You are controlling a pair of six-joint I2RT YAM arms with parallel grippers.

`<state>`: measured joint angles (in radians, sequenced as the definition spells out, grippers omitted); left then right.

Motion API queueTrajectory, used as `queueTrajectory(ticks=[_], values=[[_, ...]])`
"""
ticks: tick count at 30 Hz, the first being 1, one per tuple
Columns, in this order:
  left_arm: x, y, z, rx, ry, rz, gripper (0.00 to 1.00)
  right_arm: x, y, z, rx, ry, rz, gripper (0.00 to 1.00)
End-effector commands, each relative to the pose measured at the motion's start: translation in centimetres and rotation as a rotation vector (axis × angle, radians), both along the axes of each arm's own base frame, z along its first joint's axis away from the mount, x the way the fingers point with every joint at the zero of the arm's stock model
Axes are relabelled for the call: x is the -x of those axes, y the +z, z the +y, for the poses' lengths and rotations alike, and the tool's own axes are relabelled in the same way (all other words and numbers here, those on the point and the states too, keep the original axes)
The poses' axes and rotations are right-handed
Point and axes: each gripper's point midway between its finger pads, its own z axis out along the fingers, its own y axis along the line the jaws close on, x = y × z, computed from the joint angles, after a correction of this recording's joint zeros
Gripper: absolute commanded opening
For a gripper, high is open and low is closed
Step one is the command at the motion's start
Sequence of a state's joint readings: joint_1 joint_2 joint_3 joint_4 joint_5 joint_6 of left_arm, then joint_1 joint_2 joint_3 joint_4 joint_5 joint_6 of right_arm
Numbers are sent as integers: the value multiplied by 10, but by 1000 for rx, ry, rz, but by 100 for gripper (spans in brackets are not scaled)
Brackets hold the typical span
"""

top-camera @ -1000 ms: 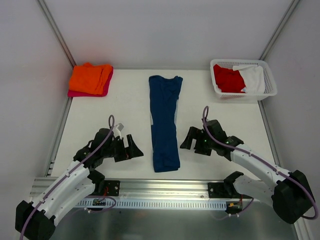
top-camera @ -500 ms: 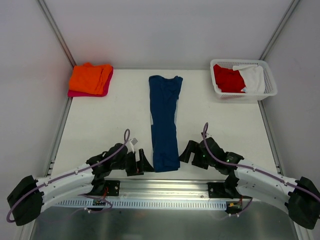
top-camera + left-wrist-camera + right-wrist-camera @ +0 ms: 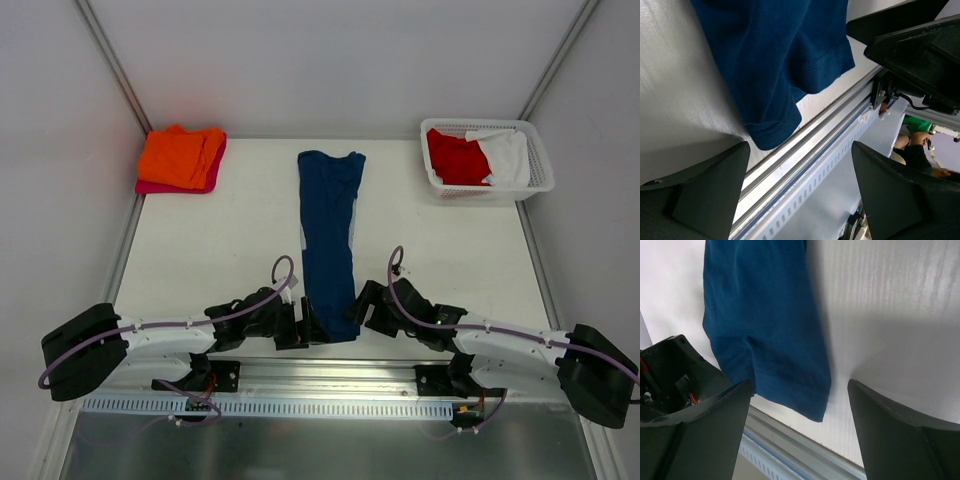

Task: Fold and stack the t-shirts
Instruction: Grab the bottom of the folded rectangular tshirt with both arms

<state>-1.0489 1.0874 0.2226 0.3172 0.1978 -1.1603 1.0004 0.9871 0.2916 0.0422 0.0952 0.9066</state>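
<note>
A navy blue t-shirt (image 3: 330, 240), folded into a long strip, lies down the middle of the table, its hem end at the near edge. My left gripper (image 3: 308, 326) is open, low beside the near left corner of that hem (image 3: 771, 131), not touching it. On the other side my right gripper (image 3: 353, 306) is also open, and the hem's near right corner (image 3: 812, 400) lies between its fingers, untouched. An orange t-shirt (image 3: 178, 155) rests folded on a magenta-pink one (image 3: 158, 187) at the far left. A red t-shirt (image 3: 455, 158) and a white one (image 3: 508, 158) lie in the basket.
The white lattice basket (image 3: 487, 193) stands at the far right corner. A slotted aluminium rail (image 3: 330, 378) runs along the near table edge just in front of the hem, also seen in the left wrist view (image 3: 805, 155). Grey frame posts border both sides.
Both arms have swung inward and down toward the near end of the navy t-shirt, from a little farther up its sides to its hem corners. The shirts have not moved.
</note>
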Motion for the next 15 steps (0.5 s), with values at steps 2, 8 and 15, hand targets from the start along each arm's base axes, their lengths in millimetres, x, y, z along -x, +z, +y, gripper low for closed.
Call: queueTrajectory(ticks=[2, 8, 15], values=[[-5, -18, 12, -83, 58, -17, 84, 12, -30, -18, 122, -15, 61, 81], [-13, -14, 29, -118, 123, -63, 82, 15, -35, -20, 133, -16, 67, 73], [-26, -16, 55, -225, 206, -124, 80, 16, -37, -20, 140, -14, 73, 69]])
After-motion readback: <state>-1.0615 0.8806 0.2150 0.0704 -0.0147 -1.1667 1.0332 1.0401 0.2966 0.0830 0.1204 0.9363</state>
